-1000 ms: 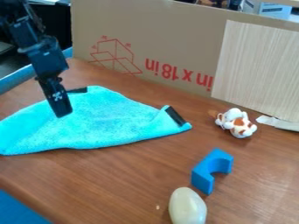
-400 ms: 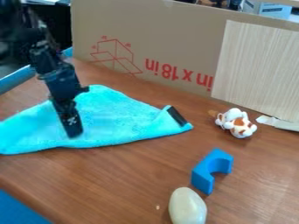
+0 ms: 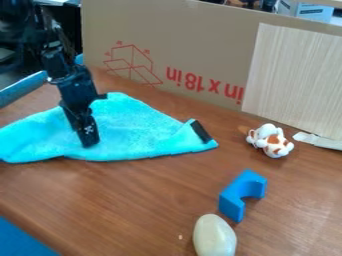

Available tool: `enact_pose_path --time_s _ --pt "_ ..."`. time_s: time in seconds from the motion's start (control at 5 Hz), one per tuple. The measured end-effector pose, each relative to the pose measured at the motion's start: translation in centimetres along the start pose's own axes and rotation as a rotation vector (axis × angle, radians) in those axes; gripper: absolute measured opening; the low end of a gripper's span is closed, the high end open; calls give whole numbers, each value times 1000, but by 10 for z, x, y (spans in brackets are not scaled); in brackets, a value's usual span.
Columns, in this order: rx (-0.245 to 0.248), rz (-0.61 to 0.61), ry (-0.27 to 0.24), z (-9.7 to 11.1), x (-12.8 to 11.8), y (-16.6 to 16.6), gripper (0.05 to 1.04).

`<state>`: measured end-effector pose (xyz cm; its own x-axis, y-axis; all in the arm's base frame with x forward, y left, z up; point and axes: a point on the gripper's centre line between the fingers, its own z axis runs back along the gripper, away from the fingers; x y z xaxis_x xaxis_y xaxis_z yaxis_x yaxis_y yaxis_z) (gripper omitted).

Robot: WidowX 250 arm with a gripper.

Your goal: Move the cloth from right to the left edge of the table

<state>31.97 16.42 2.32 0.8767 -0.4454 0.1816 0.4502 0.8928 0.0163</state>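
Note:
The black gripper (image 3: 89, 144) points down over the left half of the cloth, its tip low against the fabric near the front edge. Bright turquoise, the cloth (image 3: 137, 131) lies spread on the left part of the brown table, running from the left side of the view to about the middle. A black patch marks its right corner, and part of the cloth behind the gripper is hidden.
On the right, a white and orange plush toy (image 3: 271, 140) lies behind a blue arch-shaped block (image 3: 234, 199). A pale egg-shaped object (image 3: 214, 237) is near the front. Cardboard (image 3: 207, 30) stands along the back of the table (image 3: 127, 210).
The gripper first came forward and down over the cloth, then shifted slightly back and right. The cloth's front left edge has moved back, with small folds there.

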Motion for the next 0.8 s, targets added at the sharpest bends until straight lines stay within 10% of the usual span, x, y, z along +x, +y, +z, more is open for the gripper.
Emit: enact_pose_path --time_s 0.8 --pt "17 161 1 -6 23 62 1001"
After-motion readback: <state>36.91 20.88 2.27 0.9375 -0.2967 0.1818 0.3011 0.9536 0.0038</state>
